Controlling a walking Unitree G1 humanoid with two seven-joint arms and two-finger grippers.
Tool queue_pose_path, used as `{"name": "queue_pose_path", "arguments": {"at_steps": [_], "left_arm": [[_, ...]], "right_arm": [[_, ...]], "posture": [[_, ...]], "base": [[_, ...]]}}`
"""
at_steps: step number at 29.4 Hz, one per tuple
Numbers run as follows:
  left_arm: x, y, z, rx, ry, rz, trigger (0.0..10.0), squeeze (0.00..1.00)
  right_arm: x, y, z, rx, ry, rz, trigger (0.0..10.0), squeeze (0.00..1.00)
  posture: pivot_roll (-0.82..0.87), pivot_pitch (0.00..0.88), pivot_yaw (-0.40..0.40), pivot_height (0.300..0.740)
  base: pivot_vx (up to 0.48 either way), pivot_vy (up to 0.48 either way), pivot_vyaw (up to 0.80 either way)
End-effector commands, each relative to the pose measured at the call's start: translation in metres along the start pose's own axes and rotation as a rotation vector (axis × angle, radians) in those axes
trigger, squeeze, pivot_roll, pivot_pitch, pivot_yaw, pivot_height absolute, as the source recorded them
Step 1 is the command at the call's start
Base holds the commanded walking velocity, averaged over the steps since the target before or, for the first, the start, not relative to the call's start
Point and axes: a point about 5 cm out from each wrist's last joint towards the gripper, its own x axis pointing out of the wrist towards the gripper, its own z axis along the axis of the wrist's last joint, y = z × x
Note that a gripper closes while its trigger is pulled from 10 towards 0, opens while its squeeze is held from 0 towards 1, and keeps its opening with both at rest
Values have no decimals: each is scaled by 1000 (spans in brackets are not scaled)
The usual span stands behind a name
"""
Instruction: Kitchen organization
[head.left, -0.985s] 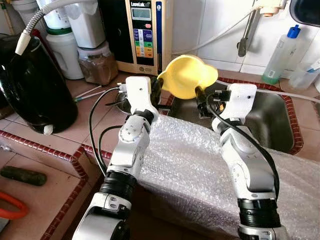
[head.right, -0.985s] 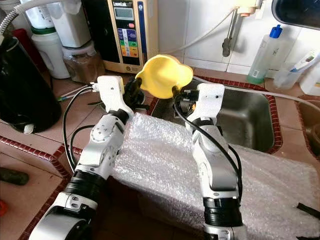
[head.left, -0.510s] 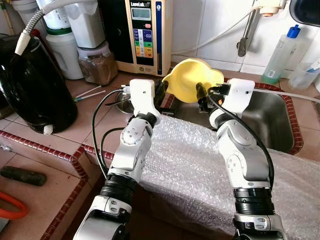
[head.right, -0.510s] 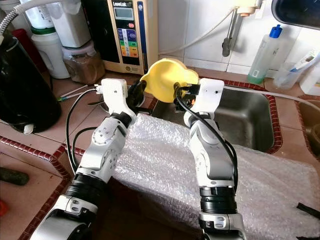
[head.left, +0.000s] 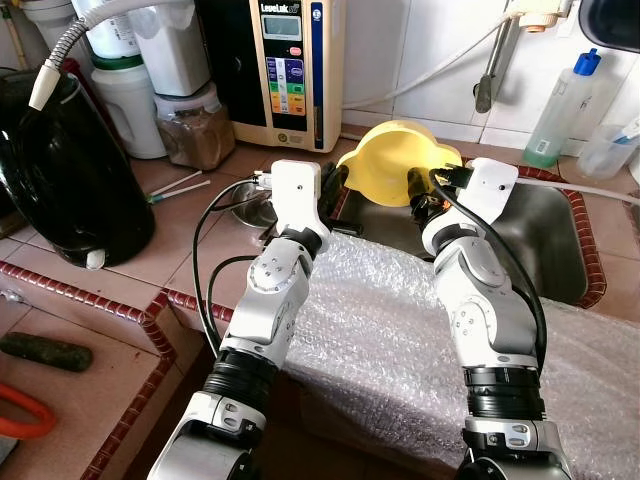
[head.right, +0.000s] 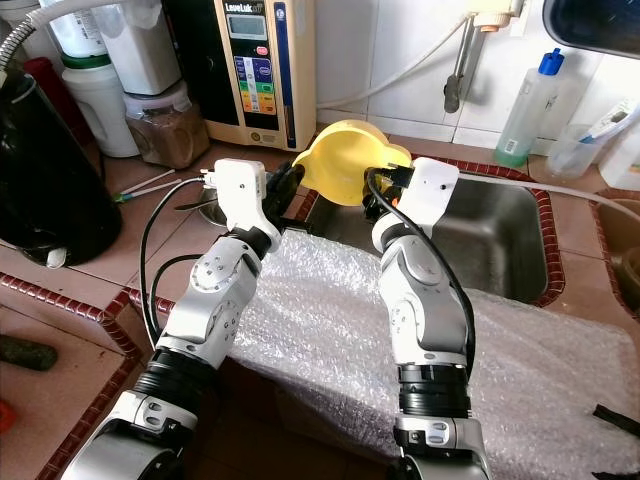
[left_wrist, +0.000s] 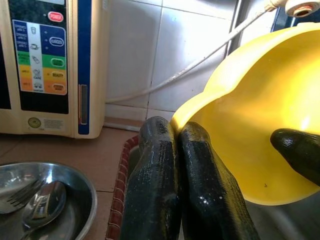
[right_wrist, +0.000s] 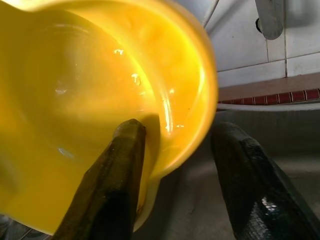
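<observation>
A yellow plastic bowl (head.left: 395, 165) hangs tilted over the left rim of the steel sink (head.left: 545, 245), its hollow facing the left wrist camera. My left gripper (head.left: 335, 182) is at the bowl's pouring lip, fingers pressed together (left_wrist: 175, 127), and the lip (left_wrist: 187, 117) meets their tips. My right gripper (head.left: 422, 190) straddles the opposite rim. In the right wrist view one finger (right_wrist: 117, 170) lies against the bowl's inner wall (right_wrist: 75, 100). The other finger (right_wrist: 250, 170) stands a little off the outside.
Bubble wrap (head.left: 380, 330) covers the counter's front edge under both arms. A steel dish with a fork and spoon (left_wrist: 45, 200) sits left of the sink. A water ionizer (head.left: 290, 70), jars (head.left: 195, 125) and a black kettle (head.left: 70, 170) stand at back left. A blue-capped bottle (head.left: 560, 110) is right.
Both grippers and the yellow bowl have moved slightly right, at about the same height.
</observation>
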Motion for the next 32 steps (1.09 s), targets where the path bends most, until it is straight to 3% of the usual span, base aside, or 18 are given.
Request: {"name": "queue_pose_path", "arguments": {"at_steps": [1, 29, 30, 31, 32], "left_arm": [[0, -8, 4, -54, -29, 5, 0, 0], [1, -9, 2, -34, -11, -9, 0, 0], [0, -9, 2, -30, -10, -13, 3294, 0], [0, -10, 2, -31, -10, -15, 4392, 0], [0, -10, 2, -33, -11, -17, 4392, 0]], "right_arm": [[2, -11, 2, 13, 2, -59, 0, 0], [-1, -21, 2, 7, 1, -99, 0, 0], [-1, -22, 1, 7, 2, -103, 0, 0], [-1, -22, 1, 7, 4, -106, 0, 0], [-1, -22, 0, 6, 4, -108, 0, 0]], "posture": [[-57, 0, 50, 740], [-56, 0, 57, 740], [-57, 0, 58, 740], [-58, 0, 58, 740], [-58, 0, 58, 740]], "base": [[0, 0, 0], [0, 0, 0], [0, 0, 0], [0, 0, 0], [0, 0, 0]]}}
